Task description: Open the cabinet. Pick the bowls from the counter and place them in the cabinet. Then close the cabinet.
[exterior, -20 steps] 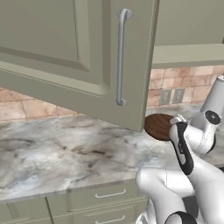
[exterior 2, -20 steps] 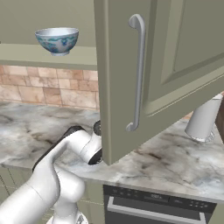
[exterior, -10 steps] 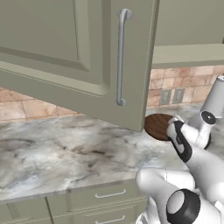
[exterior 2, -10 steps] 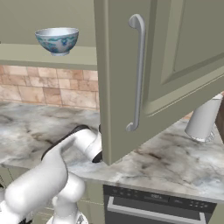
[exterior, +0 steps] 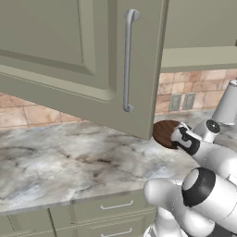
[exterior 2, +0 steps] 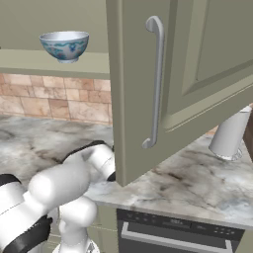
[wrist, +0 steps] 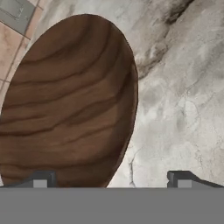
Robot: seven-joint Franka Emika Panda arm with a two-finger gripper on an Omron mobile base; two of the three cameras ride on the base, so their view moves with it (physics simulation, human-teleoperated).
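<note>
The end effector (wrist: 109,178) hung wide apart over the shallow dark brown wooden bowl (wrist: 70,100), which sat on the veined grey-beige marble surface (wrist: 183,87).

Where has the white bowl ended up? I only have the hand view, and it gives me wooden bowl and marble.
Observer: The white bowl stands upright on the open cabinet's shelf, seen in the right base view.
Operator: Is the door in my way?
Observer: The cabinet door hangs open above the counter; in the left base view its lower corner overlaps the wooden bowl.
Operator: Anything else near that bowl?
Observer: A pale grey container stands on the counter to the right of it in that view.
</note>
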